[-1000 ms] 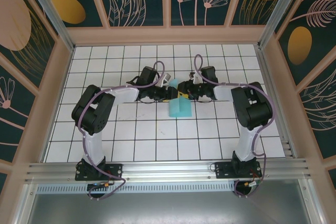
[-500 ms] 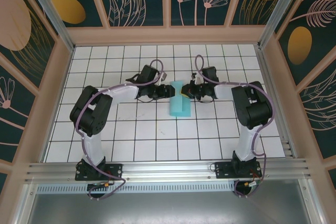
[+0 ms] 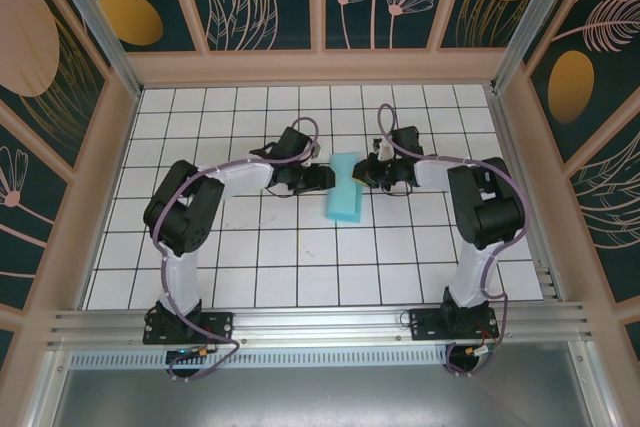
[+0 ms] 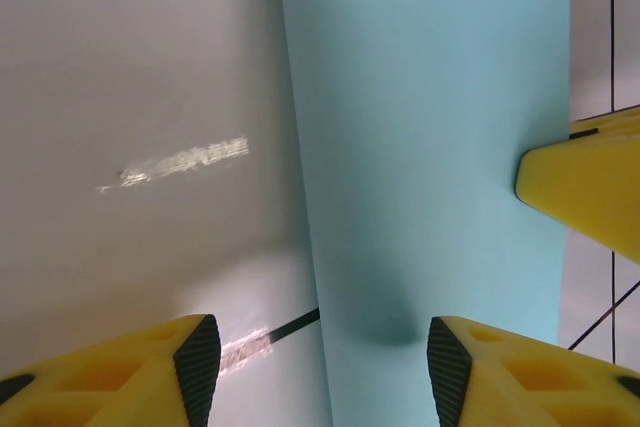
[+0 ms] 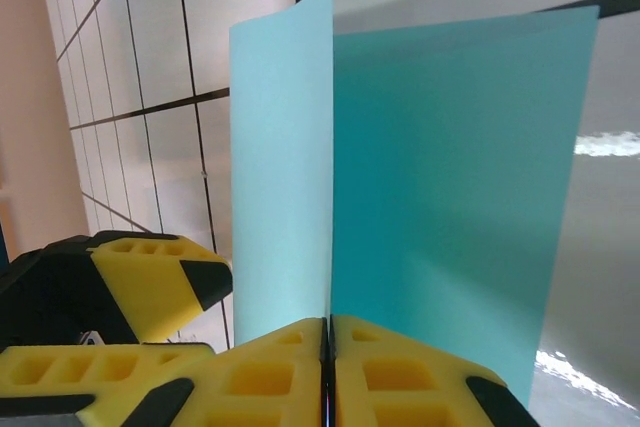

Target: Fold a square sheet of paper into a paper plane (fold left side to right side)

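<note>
White, black-gridded tabletop (image 3: 250, 277) in a leaf-patterned enclosure: both arms meet at a folded, thin turquoise sheet of paper (image 3: 345, 199) near its middle.
From above, the paper reads as a narrow strip between the left end effector (image 3: 318, 177) and the right end effector (image 3: 366, 175). The right wrist view shows two layers splayed apart, pinched where they meet by that end effector's pressed-together yellow fingers (image 5: 270, 377). The left wrist view shows the left end effector spread, one finger over the paper and one over bare tabletop.
</note>
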Tool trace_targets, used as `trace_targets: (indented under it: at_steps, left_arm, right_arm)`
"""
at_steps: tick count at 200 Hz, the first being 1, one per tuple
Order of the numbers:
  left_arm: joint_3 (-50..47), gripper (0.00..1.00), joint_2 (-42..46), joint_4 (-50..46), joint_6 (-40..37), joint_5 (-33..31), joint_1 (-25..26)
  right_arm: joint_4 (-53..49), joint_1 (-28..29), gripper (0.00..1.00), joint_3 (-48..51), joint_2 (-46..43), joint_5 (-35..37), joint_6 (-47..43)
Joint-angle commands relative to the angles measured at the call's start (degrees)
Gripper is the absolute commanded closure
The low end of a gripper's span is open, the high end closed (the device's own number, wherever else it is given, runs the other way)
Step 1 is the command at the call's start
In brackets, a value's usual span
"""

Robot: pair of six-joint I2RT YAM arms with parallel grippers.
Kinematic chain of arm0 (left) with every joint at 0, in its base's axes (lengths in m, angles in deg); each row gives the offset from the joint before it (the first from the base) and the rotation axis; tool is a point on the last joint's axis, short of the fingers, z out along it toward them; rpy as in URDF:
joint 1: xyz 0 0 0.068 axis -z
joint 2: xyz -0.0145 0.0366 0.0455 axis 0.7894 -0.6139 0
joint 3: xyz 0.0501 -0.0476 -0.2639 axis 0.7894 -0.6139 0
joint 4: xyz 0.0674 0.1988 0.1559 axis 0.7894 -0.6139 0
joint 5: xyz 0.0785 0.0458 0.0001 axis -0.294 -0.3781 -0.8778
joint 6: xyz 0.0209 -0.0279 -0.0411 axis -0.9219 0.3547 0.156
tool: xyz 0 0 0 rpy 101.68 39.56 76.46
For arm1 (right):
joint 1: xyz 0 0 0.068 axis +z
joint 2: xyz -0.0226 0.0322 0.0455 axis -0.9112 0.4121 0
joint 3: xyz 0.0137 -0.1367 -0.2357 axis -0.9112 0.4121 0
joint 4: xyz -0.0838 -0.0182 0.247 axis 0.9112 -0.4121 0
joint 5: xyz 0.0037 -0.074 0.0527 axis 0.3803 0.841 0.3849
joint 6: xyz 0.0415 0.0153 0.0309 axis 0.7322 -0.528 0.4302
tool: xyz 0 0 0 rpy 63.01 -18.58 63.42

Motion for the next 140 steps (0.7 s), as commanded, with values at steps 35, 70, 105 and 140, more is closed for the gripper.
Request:
trace_targets:
  at_steps: [35,70,105,140]
  left_arm:
    - [2.6,0.49,-2.6,-1.9,1.2,-1.1,1.1]
    - [3.5,0.5,-3.8,-2.9,0.7,-0.9,1.5]
    - [5.1,0.51,-4.7,-5.2,-1.4,-1.5,2.0]
    - [6.1,0.52,-5.0,-7.2,-3.4,-2.1,2.2]
  right_arm:
    - [-1.9,-0.9,0.76,0.6,-1.7,1.3,-2.7]
    - [-7.1,-2.8,0.59,1.4,-5.6,7.2,-6.3]
    - [-8.4,-6.9,0.54,5.2,-10.0,9.9,-7.8]
    - [-7.9,-10.0,0.53,8.7,-12.2,10.0,-8.3]
